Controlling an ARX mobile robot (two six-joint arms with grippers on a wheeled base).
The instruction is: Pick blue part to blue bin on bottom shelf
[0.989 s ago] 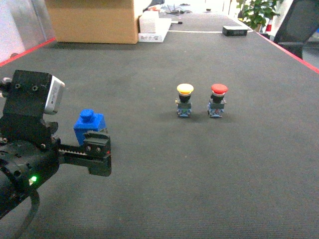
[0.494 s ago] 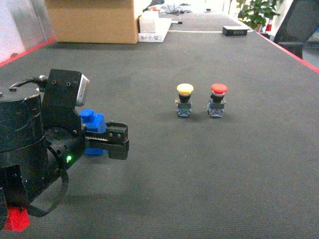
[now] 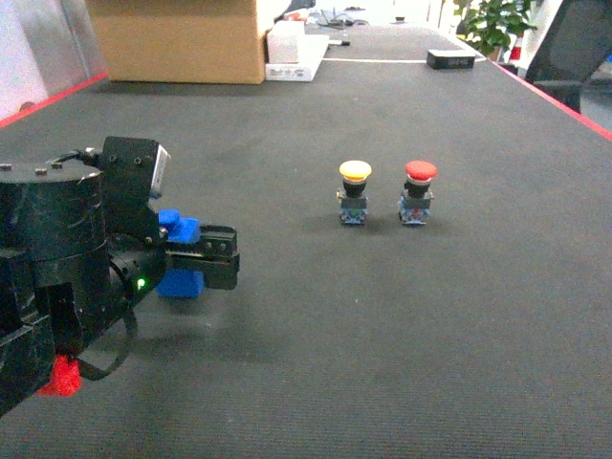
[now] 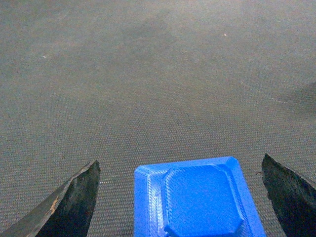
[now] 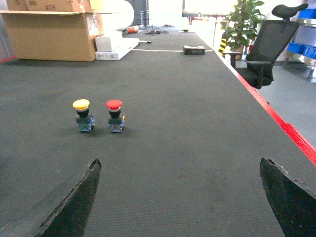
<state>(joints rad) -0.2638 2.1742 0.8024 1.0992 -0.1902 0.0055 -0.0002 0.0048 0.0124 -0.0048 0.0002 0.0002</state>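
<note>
The blue part (image 4: 197, 197), a square block with a raised octagonal top, rests on the dark mat. My left gripper (image 4: 180, 160) is open and straddles it, one dark finger (image 4: 69, 207) on each side with a gap to the block. In the head view the blue part (image 3: 180, 281) shows partly under the left arm's black wrist (image 3: 201, 258). My right gripper (image 5: 180, 160) is open over bare mat with nothing between its fingers, and it does not show in the head view. Blue bins on a shelf show at the top right of the right wrist view.
A yellow push button (image 3: 355, 191) and a red push button (image 3: 419, 191) stand side by side mid-table. A cardboard box (image 3: 177, 38) and a white box (image 3: 296, 53) sit at the far edge. A red line (image 5: 291, 136) marks the right table edge; an office chair (image 5: 269, 44) stands beyond it.
My left arm has moved forward and come down over the blue part, so the block now lies between its fingers. The buttons have not moved.
</note>
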